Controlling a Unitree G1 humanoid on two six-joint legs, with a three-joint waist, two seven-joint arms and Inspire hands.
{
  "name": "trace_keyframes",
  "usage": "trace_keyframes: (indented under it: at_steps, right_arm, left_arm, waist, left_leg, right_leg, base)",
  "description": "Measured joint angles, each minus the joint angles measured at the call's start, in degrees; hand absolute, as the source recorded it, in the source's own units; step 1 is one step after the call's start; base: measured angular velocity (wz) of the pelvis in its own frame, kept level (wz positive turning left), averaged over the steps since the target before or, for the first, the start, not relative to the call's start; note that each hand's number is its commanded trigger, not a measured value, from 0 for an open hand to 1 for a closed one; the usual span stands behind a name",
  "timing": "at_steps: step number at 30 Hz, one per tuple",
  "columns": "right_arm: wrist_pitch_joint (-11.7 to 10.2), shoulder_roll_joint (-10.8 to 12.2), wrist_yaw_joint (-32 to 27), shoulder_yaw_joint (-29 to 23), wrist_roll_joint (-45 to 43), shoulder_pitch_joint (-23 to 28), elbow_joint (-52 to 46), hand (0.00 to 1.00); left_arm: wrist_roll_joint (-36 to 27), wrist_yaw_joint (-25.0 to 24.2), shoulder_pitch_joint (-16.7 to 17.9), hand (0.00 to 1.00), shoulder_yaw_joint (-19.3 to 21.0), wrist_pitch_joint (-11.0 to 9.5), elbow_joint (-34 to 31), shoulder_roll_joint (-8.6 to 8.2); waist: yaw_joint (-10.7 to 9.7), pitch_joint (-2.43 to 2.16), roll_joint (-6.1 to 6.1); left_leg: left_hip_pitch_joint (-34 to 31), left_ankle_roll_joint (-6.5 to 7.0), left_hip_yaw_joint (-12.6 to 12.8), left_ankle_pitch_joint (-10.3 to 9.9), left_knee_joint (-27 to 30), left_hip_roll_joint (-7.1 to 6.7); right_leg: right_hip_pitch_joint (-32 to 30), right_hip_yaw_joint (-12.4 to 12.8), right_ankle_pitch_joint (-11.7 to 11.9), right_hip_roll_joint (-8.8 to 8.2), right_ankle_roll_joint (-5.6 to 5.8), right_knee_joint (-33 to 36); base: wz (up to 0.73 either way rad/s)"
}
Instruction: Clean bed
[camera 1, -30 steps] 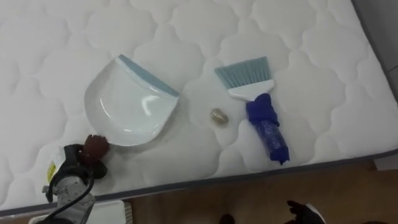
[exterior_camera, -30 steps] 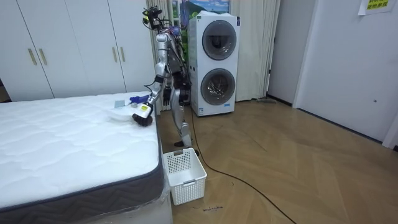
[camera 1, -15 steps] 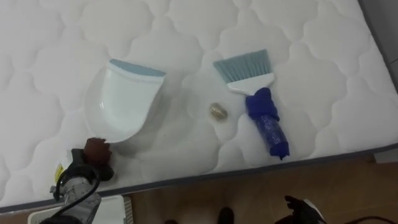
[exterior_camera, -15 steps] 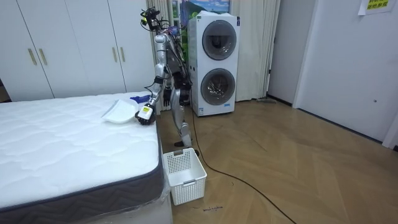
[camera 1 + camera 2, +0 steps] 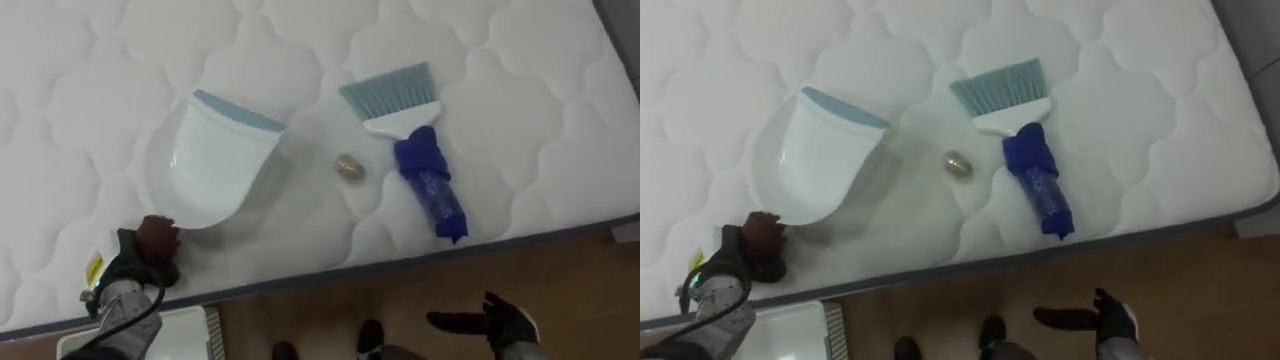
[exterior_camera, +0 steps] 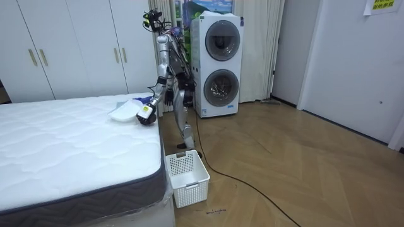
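The robot stands at the long edge of the bed, by the corner nearest the stacked washing machines [image 6: 216,66], with a white basket [image 6: 186,178] on the floor at its feet.

On the quilted mattress [image 5: 520,130] a small pale scrap [image 5: 349,168] lies loose. The dustpan [image 5: 215,160] is at the scrap's 9 o'clock, near it but apart, its blue-edged lip turned toward 1 o'clock. In the room view the pan is tilted, lip raised off the bed.

The left hand [image 5: 145,255] sits at the pan's 7 o'clock, close to the mattress edge. Its fingers look curled tight on the pan's handle, though the handle itself is hidden under the hand.

The brush [image 5: 412,150] lies flat at the scrap's 3 o'clock, just beside it. Its pale blue bristles point to 11 o'clock and its dark blue handle runs to 5 o'clock, ending short of the bed's edge.

The right hand [image 5: 495,322] hangs over the wooden floor at the eye view's 5 o'clock, fingers apart and straight, holding nothing.
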Motion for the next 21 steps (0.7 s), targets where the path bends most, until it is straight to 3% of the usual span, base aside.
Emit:
trace_keyframes:
  at_steps: [6, 9, 13, 17, 21]
  right_arm:
    - [-1.43, -1.37, -5.73, -5.7, 6.89, -0.91, -4.01, 0.0]
    - [-2.06, -1.58, -9.02, -7.66, 9.8, -1.15, -6.6, 0.0]
    - [-3.13, -1.88, -13.52, -8.64, 11.64, -2.43, -9.62, 0.0]
    - [-3.6, -2.12, -20.07, -8.88, 8.46, -3.15, -15.3, 0.0]
    - [-5.74, -2.17, -25.32, -8.42, -3.43, -3.61, -20.03, 0.0]
  left_arm:
    - [7.67, 5.39, 1.47, 1.0, -3.96, -0.91, 0.01, 0.99]
    - [11.33, 7.7, 2.28, 1.0, -6.1, -1.36, 0.08, 2.55]
    - [14.55, 10.48, 2.74, 1.0, -8.28, -1.36, 0.13, 3.01]
    - [18.93, 12.41, 2.48, 1.0, -9.5, -1.47, 0.12, 3.43]
    - [22.75, 13.12, 2.13, 1.0, -10.69, -2.16, 0.2, 3.88]
  waist:
    - [-0.22, -0.07, 0.11]
    - [-0.73, -0.1, 0.12]
    - [-1.34, -0.15, 0.05]
    - [-1.93, -0.2, -0.05]
    - [-2.31, -0.34, -0.16]
  left_leg:
    - [-0.42, 0.1, 0.69, -0.06, 0.9, -0.18]
    - [-0.6, 1.24, 1.34, -0.74, 2.2, 0.27]
    - [-0.8, 2.2, 2.22, -1.33, 2.47, 0.19]
    - [-2.66, 2.31, 2.93, -1.37, 4.7, 0.61]
    - [-3.54, 2.43, 3.48, -1.18, 5.86, 0.92]
  right_leg:
    - [-0.48, 0.38, 0.01, -0.04, -0.05, 0.77]
    - [-1.0, 0.65, -0.38, -0.11, -0.65, 2.66]
    - [-2.71, 1.66, -0.63, -0.34, -1.1, 4.93]
    - [-4.19, 1.87, -1.07, -1.12, -1.82, 6.11]
    - [-5.23, 2.19, -0.86, -1.14, -2.22, 7.0]
  base:
    - [-0.02]
    - [0.02]
    - [-0.09]
    - [-0.07]
    - [-0.01]
